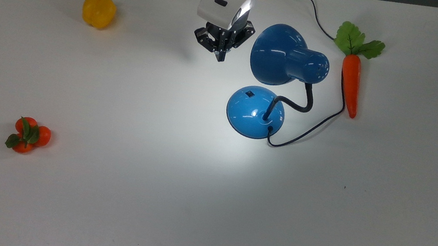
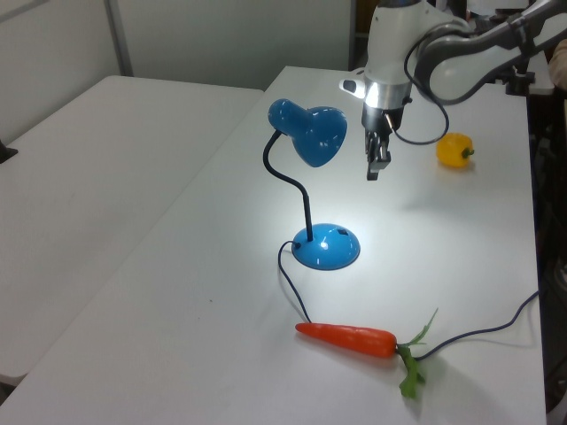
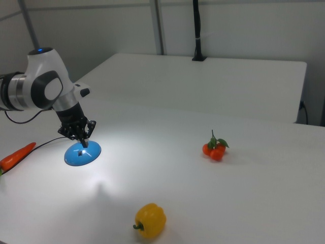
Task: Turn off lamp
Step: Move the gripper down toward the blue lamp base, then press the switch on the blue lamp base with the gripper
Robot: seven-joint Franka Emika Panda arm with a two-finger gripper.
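Top view: the lamp [image 1: 285, 57], glossy blue with a bell shade, bendy black neck and domed base, stands lit on the matte white surface [image 1: 147, 199] beside a carrot [image 1: 350, 84]. The black claw [image 1: 220, 58], clenched, hangs just beside the shade.

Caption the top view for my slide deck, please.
Tool shut, beside the lit blue lamp; pepper, tomatoes and carrot lie around.
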